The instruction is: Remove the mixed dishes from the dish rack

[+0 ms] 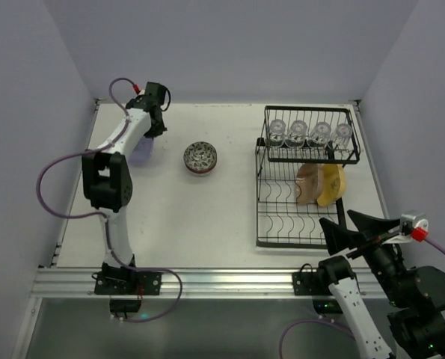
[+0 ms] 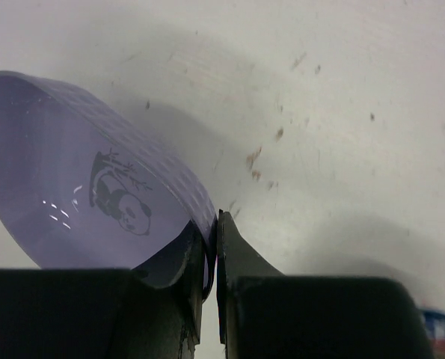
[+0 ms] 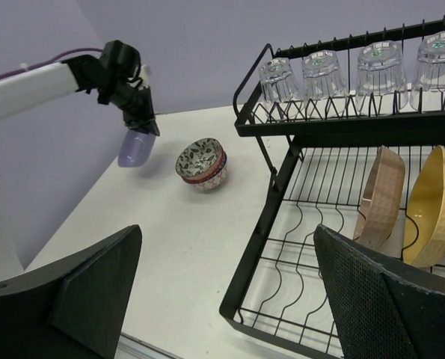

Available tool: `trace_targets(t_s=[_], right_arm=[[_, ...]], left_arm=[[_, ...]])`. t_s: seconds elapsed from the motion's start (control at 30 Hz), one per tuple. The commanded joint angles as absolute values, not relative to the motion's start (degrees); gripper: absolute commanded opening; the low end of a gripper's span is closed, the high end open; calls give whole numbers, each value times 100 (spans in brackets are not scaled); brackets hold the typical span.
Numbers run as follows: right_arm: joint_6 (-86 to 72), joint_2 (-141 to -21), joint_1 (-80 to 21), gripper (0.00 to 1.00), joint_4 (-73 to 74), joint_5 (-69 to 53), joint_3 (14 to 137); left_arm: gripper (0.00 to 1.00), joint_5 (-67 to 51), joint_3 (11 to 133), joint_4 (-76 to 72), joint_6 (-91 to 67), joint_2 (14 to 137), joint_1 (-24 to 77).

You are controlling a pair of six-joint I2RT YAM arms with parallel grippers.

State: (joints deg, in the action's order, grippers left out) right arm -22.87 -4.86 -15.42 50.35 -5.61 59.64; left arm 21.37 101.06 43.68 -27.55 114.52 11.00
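The left gripper [image 2: 216, 224] is closed tight on the rim of the lavender plate [image 2: 87, 187], its two fingers [image 2: 241, 258] pinching the edge between them. The plate (a small panda is drawn on its inner face) hangs tilted from the grip at the far left of the table [image 1: 207, 217]. Whether its lower edge touches the surface cannot be told. From the right wrist view the same plate [image 3: 134, 148] shows below the left gripper [image 3: 143, 123], well apart from the dish rack [image 3: 274, 194].

A stack of small patterned bowls [image 1: 200, 157] sits on the table between the lavender plate and the rack, nearer the far side.

The dish rack stands on the right half of the table. Four clear glasses [image 1: 309, 133] stand upside down in a row on its raised upper shelf at the far end. In the lower tier, a brown plate [image 1: 307, 185] and a yellow plate [image 1: 331, 185] stand on edge just beside each other, the yellow one to the right.

The right gripper [image 1: 336, 218] hovers at the near right, by the rack's near edge, jaws spread wide with nothing between them.
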Motion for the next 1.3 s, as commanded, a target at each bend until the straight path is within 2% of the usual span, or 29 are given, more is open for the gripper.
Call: trace_targets(t_s=[0.0, 0.07, 0.5, 0.63, 0.77, 0.9, 1.07, 1.17, 1.2, 1.27], right_arm=[[-2382, -369, -1547, 99, 4694, -659, 5793], [-2399, -343, -1547, 99, 4667, -668, 5740], [-2303, -387, -1547, 99, 4606, -615, 5564], [-2347, -369, -1547, 99, 4614, -633, 5537], [-2347, -343, -1556, 99, 4649, -598, 5555], [-2355, -343, -1547, 99, 4676, -580, 5599], [-2373, -351, -1556, 99, 4676, -571, 5634], [-2373, -369, -1547, 99, 4684, -545, 5634], [-2364, -378, -1547, 99, 4676, -519, 5642], [-2347, -396, -1547, 99, 4685, -466, 5625]], left_arm=[[0, 2056, 11774, 5789, -2926, 12513, 906], [0, 2337, 12267, 5993, -2944, 12971, 870], [0, 2338, 12269, 5959, -2997, 13640, 773], [5, 2180, 12559, 6029, -3032, 13843, 773], [22, 2083, 12674, 5977, -3050, 13860, 773], [47, 1952, 12753, 5941, -3006, 13764, 773], [60, 1802, 13078, 6030, -2971, 13413, 773], [68, 1574, 12833, 5749, -3006, 12615, 808], [75, 1538, 12684, 5609, -2997, 12003, 852], [81, 1503, 11930, 4924, -2761, 11263, 1203]])
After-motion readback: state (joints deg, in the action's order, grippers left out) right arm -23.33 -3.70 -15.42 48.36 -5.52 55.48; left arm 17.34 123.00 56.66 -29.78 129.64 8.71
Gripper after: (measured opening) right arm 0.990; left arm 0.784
